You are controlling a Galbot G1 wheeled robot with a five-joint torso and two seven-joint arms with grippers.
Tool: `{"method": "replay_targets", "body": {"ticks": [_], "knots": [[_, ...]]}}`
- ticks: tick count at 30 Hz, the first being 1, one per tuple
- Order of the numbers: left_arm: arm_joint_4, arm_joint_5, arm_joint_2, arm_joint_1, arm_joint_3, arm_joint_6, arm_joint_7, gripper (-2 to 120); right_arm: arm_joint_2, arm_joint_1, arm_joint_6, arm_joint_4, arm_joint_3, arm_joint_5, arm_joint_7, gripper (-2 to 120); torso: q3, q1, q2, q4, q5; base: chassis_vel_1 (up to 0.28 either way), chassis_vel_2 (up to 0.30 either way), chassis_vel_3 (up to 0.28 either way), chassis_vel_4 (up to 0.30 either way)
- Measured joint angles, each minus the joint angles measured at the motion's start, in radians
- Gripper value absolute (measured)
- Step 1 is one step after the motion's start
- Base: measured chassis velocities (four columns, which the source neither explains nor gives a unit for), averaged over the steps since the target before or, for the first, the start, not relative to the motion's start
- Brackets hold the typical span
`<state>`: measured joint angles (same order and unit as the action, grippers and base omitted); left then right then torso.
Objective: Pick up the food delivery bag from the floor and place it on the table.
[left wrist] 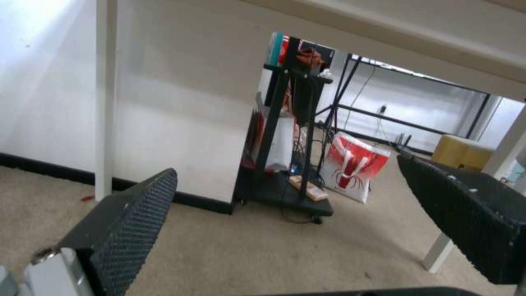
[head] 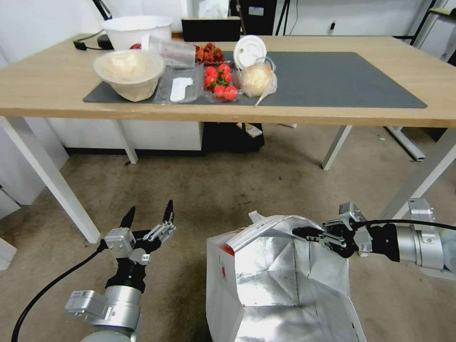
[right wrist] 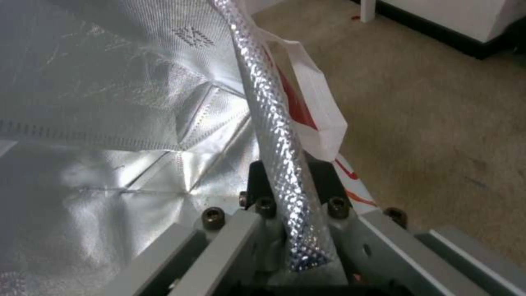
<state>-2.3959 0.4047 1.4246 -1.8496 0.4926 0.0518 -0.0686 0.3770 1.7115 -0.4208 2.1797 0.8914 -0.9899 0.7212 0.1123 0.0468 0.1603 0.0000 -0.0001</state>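
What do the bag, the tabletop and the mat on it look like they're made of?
The bag, pinched at its rim by the right claw, looks like white-and-red paper outside, with crinkled, embossed silver foil lining. The tabletop looks like light wood or laminate, with faint grain and a matte finish. The mat is flat dark grey, perhaps felt or rubber.

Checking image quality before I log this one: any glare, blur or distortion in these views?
Head view: wide-angle bowing of the table edge; foil inside the food delivery bag glares brightly. Right wrist view: the right gripper pinches the bag's rim, the foil reflecting bright patches. Left wrist view: soft overall, with the open left gripper fingers blurred and close.
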Motion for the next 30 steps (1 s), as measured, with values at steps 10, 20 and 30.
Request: {"method": "replay_targets", "body": {"ticks": [10, 20, 30], "knots": [[-0.012, -0.005, 0.004, -0.009, 0.006, -0.002, 0.000, 100, -0.004, 0.002, -0.003, 0.014, 0.001, -0.003, 0.002, 0, 0.037, 0.009, 0.046, 0.0001, 0.0000, 0.000, 0.000, 0.000, 0.000], [-0.017, -0.008, 0.013, -0.012, 0.011, -0.004, 0.000, 100, -0.009, 0.000, -0.002, 0.022, 0.002, -0.008, 0.004, 0, 0.067, 0.019, 0.085, 0.0000, 0.0000, 0.000, 0.000, 0.000, 0.000], [-0.020, -0.010, 0.017, -0.013, 0.013, -0.005, 0.003, 100, -0.008, 0.000, -0.002, 0.026, 0.002, -0.012, 0.003, 0, 0.095, 0.029, 0.124, 0.0000, 0.0000, 0.000, 0.000, 0.000, 0.000]]}}
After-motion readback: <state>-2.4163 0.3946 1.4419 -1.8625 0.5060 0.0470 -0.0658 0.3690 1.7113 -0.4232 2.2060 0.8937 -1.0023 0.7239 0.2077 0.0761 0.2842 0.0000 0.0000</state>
